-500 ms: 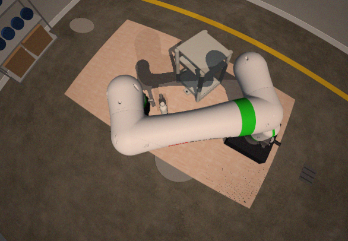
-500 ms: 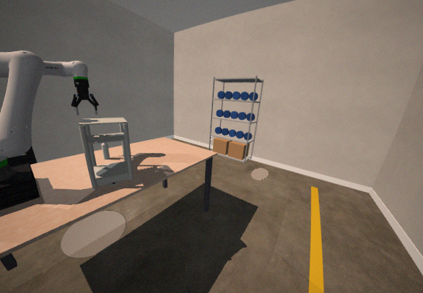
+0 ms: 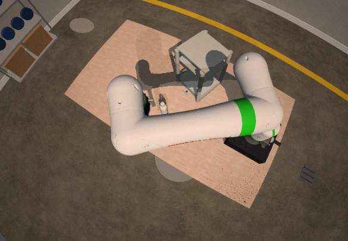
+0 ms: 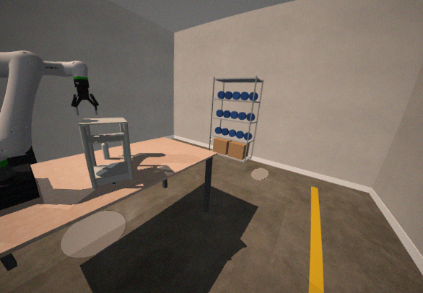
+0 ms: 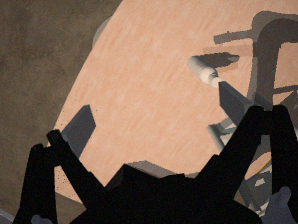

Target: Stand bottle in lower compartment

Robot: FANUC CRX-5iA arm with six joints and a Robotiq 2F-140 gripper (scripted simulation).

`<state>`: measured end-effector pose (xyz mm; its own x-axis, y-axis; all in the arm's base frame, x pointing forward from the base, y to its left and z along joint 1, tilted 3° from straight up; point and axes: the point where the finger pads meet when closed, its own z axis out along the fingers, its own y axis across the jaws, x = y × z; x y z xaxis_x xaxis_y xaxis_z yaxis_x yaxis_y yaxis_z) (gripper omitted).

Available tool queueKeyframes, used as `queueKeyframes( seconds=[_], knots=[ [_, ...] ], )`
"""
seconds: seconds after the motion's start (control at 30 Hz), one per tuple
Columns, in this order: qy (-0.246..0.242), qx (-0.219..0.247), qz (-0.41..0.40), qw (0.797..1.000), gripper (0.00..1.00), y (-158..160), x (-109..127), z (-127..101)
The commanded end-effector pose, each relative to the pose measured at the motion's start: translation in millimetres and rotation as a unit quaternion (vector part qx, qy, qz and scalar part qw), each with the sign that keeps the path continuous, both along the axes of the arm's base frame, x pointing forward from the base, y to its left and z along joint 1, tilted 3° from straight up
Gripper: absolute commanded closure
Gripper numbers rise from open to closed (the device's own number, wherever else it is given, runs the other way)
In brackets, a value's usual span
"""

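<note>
The white bottle [image 3: 163, 108] [image 4: 105, 152] [image 5: 201, 68] stands upright on the table [image 3: 100, 74] [image 4: 180, 153] [image 5: 135, 65], cap up. In the exterior view it shows through the open frame of the shelving unit [image 3: 199, 47] [image 4: 127, 155] [image 5: 215, 134], standing beyond it. My gripper [image 4: 86, 111] [image 5: 154, 104] is open and empty, pointing down high above the table. In the wrist view the bottle is off to the upper right, by the right fingertip and not between the fingers. In the top view the arm hides most of the gripper. The lower compartment holds nothing that I can see.
The unit's posts and upper shelves rise beside the bottle. A small pale block [image 3: 186, 91] with a dark spot lies by the unit. My arm [image 3: 189, 126] [image 4: 21, 101] spans above the table. A storage rack [image 3: 14, 44] [image 4: 235, 119] stands away by the wall.
</note>
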<state>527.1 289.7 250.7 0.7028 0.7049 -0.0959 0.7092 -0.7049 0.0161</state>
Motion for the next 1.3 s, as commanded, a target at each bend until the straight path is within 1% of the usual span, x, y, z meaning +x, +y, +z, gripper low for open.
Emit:
queueKeyframes(
  seconds=[0.0, 0.1, 0.13, 0.23, 0.3, 0.63, 0.7, 0.77, 0.83, 0.87, 0.93, 0.97, 1.0, 1.07, 1.1, 1.17, 1.2, 1.27],
  knots=[
    [0.000, 0.000, 0.000, 1.000, 0.00, 0, 0, 0],
    [0.000, 0.000, 0.000, 1.000, 0.00, 0, 0, 4],
    [0.000, 0.000, 0.000, 1.000, 0.00, 0, 1, 12],
    [0.000, 0.000, 0.000, 1.000, 0.00, -1, 2, 43],
    [0.000, 0.000, 0.000, 1.000, 0.00, -2, 2, 53],
    [0.000, 0.000, 0.001, 1.000, 0.00, -2, 2, 54],
    [0.001, 0.005, 0.017, 1.000, 0.00, -11, 7, 46],
    [0.004, 0.017, 0.059, 0.998, 0.00, -34, 20, 27],
    [0.004, 0.017, 0.059, 0.998, 0.00, -34, 20, 27],
    [0.005, 0.023, 0.080, 0.997, 0.00, -47, 26, 16],
    [0.005, 0.025, 0.088, 0.996, 0.00, -51, 27, 13],
    [0.005, 0.030, 0.106, 0.994, 0.00, -62, 32, 4],
    [0.005, 0.033, 0.114, 0.993, 0.00, -67, 33, 0],
    [0.005, 0.034, 0.118, 0.992, 0.00, -70, 34, -2],
    [0.005, 0.040, 0.140, 0.989, 0.00, -84, 38, -13],
    [0.005, 0.040, 0.140, 0.989, 0.00, -84, 38, -13],
    [0.003, 0.047, 0.164, 0.985, 0.00, -100, 42, -25],
    [0.003, 0.050, 0.176, 0.983, 0.00, -108, 44, -31]
  ],
)
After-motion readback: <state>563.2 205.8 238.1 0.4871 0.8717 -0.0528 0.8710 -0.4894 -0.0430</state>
